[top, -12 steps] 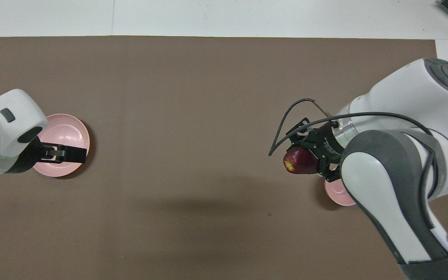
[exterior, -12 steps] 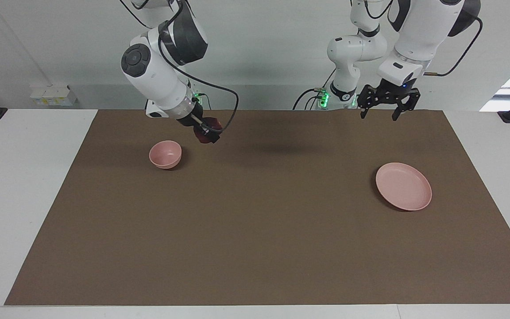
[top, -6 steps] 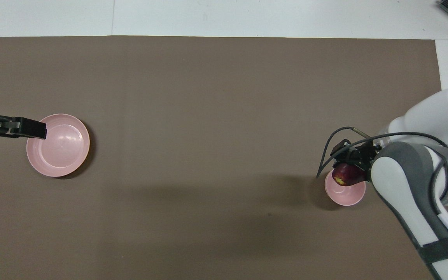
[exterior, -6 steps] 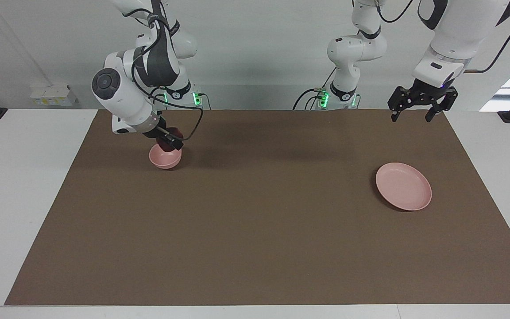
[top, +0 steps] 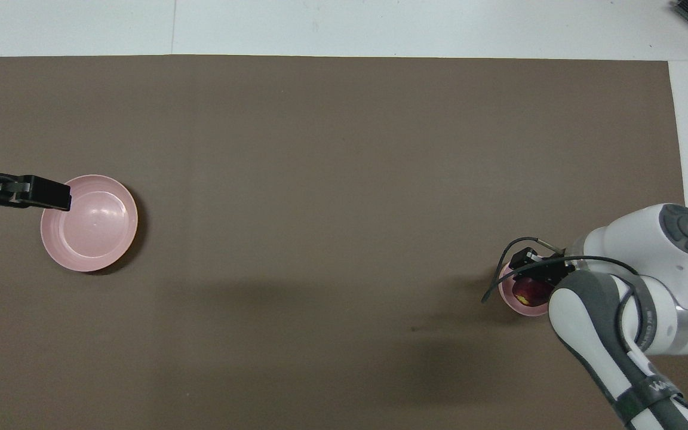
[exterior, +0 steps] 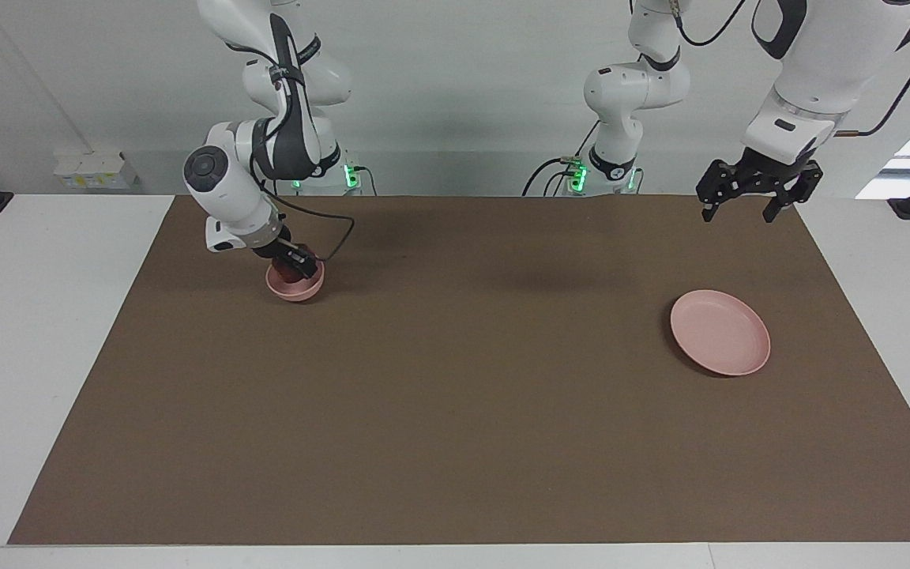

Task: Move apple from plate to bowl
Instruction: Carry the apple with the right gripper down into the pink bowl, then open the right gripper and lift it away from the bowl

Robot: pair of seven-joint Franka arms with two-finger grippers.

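**Facing view: apple in the bowl, right gripper clamped on it**

Facing view is showing the right gripper (exterior: 292, 267) with its fingers closed tight on the apple (exterior: 291, 274), and the apple is sitting down inside the bowl (exterior: 295, 290), its dark red top just showing above the rim. The gripper is tilting in from the robots' side, with a black cable looping off its wrist. The right arm is bending low over the bowl, its white elbow joint hanging above the mat (exterior: 455, 411) at the right arm's end of the table.

In the overhead view the apple (top: 525, 290) is showing its yellow patch inside the bowl (top: 510, 295), with the right gripper (top: 536, 276) partly covering both and the arm hiding the bowl's right edge.

The left gripper (exterior: 742, 212) is hanging with its fingers spread wide and holding nothing, up in the air over the mat, at the left arm's end. The left arm is waiting there. In the overhead view the left gripper (top: 51, 197) is overlapping the rim of the plate (top: 89, 223).

The plate (exterior: 720, 332) is lying flat on the mat with nothing on it, well apart from the bowl, toward the left arm's end and a little farther from the robots than the bowl.
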